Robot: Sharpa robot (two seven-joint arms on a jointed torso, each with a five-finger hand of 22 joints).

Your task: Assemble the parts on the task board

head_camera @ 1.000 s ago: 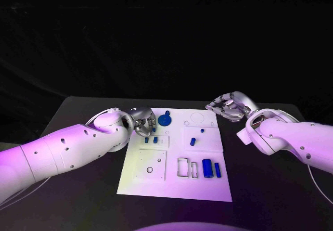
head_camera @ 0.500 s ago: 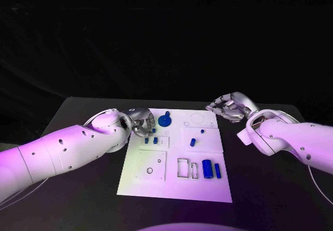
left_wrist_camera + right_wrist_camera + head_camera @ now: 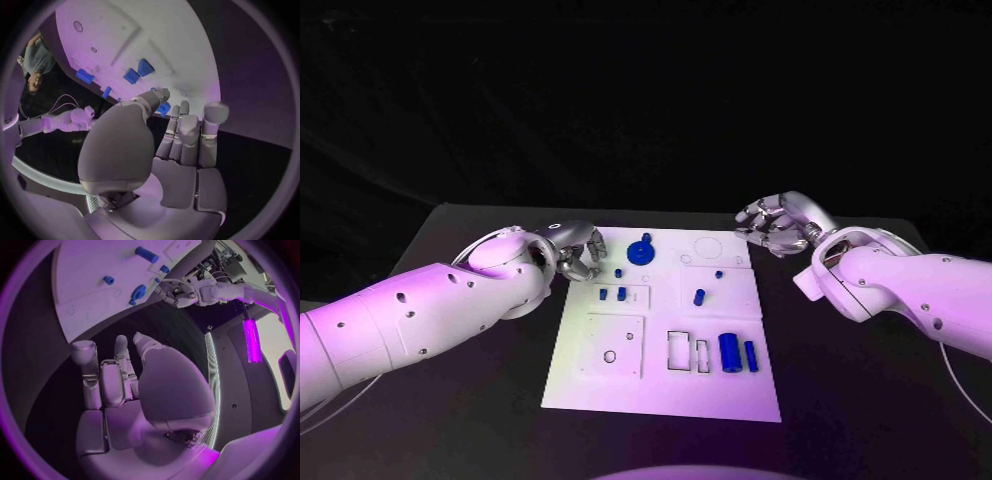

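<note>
Well, left hand [image 3: 581,252]: fingers curled, empty (grip partly hidden), at task board's [image 3: 661,390] edge.
Right hand [image 3: 776,225]: curled, empty, beside board's far corner.
Worktop [image 3: 473,400]: bare around.

A black table [image 3: 473,330] stands before a dark backdrop [image 3: 646,100], its matte top stretching wide to either side of the work and catching a faint purple sheen. Its far edge runs straight, and beyond it all is plain blackness.
</note>
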